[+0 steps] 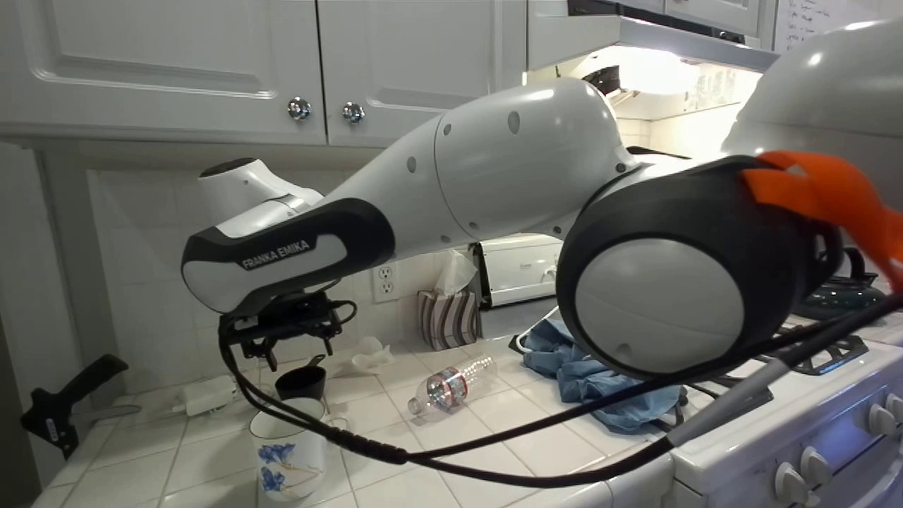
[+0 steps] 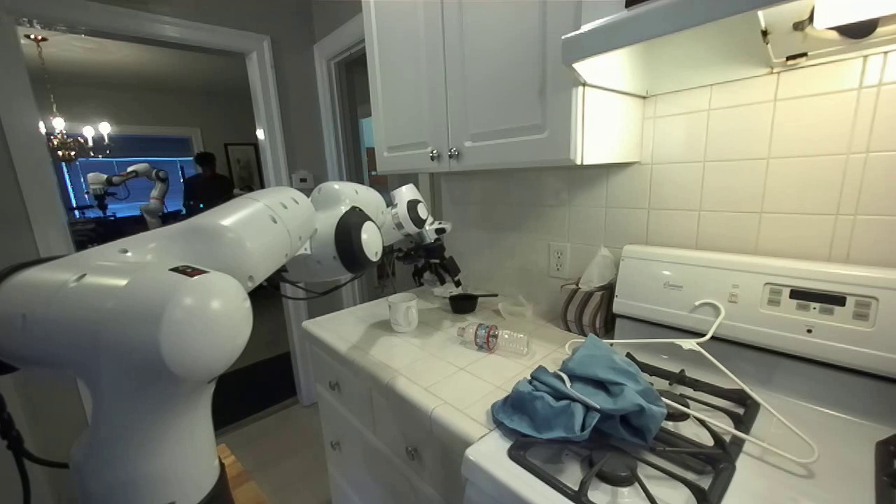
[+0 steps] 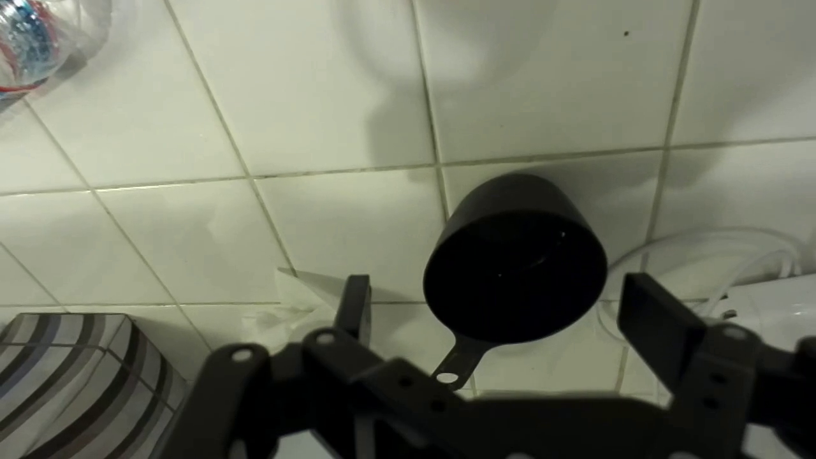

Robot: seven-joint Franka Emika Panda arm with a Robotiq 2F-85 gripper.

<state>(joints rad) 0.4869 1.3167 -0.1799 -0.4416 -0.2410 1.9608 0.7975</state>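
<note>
The jaws hang spread and empty, with the black cup (image 3: 516, 274) on the surface (image 3: 331, 236) below their gap, its handle (image 3: 464, 358) running mostly crosswise to the line they close along.

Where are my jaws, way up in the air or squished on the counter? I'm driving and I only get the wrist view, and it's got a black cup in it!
Observer: Up in the air. In both exterior views the jaws hang above the counter, not on it.
Operator: Phew! Is there anything near the black cup that I can't see?
Observer: Yes, a white mug with blue flowers on it. In both exterior views it stands upright on the counter, apart from the black cup; your view leaves it out.
</note>
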